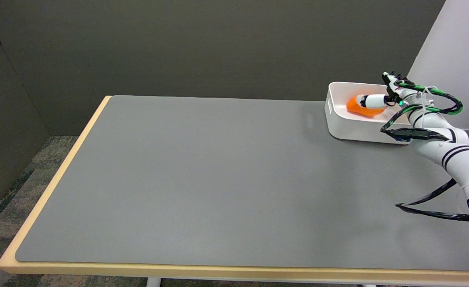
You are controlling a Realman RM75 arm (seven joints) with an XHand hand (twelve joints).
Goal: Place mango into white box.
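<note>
Reaching over the white box point(340, 119), the right hand point(377, 100) is over the mango point(356, 107) inside. Whether its fingers grip it, I cannot tell.

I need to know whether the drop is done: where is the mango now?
In the head view the mango is inside the white box at the table's far right, with the right hand over it. Whether its fingers grip it, I cannot tell, so I cannot confirm the drop is done.

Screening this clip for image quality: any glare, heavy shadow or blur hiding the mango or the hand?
Head view: even, soft lighting, no glare on the grey table; only faint shadows beside the white box; mango sharp but partly covered by the right hand, so its grip cannot be read.
</note>
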